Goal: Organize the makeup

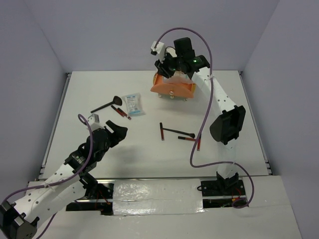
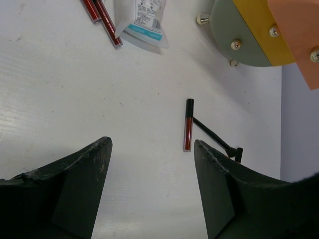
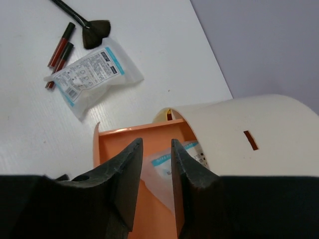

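Lavender walls enclose a white table. At its far edge the right gripper hangs over the orange drawer of a cream cylinder, jaws narrowly apart above a packet in the drawer. The left gripper gapes wide, holding nothing. A second packet, a brush and dark-red sticks lie left of the cylinder, with three sticks and another brush mid-table.

We see bright, even light falling from above on the white desk. Shadows stay soft and pale, the clearest beneath the left arm. The glossy strip at the near edge catches crinkled glare. In both wrist views, the dark jaws near the lens look murky and slightly soft.
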Tool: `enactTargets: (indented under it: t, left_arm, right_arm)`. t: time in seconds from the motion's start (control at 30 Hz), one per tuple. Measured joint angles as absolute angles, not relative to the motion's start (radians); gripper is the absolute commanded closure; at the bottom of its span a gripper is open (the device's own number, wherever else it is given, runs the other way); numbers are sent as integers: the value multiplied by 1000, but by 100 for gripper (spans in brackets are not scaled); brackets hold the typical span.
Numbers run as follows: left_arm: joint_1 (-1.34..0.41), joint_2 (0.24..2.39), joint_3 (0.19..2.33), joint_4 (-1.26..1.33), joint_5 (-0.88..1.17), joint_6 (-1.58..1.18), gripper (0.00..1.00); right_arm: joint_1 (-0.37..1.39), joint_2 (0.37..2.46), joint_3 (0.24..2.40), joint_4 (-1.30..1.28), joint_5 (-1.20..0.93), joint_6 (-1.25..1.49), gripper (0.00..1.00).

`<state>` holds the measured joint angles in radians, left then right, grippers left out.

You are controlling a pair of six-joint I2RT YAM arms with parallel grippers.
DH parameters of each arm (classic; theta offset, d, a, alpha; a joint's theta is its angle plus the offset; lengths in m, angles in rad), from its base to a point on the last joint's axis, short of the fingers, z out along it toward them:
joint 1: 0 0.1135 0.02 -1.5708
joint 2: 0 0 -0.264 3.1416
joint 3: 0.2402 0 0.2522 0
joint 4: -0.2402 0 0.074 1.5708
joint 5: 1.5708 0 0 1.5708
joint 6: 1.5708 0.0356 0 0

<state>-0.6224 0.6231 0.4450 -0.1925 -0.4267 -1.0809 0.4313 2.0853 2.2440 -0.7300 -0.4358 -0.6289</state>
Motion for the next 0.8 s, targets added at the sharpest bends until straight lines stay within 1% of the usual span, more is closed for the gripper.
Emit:
enactTargets:
  t: [0.07,0.1,0.17,0.47,0.8]
  left_arm:
    - [-622,623,445,-194,-427,-1081,21]
    - [-622,623,445,-194,-427,-1081,21]
    - [-622,619,445,-195,-427,-1081,21]
    - [-622,591,445,-212,-445,-1080,21]
    - [-622,591,445,-225,-450,-1080,21]
  right_arm:
    - [428,2056,2244,-748,-464,-653,70]
    - [425,2041,2244,-760,-477,-664,75]
    - [412,2016,2238,-782,-505,-688,77]
    - [303,2013,2236,-918,-534,-776,79]
    - [302,2038,2238,-977,-529,-820,79]
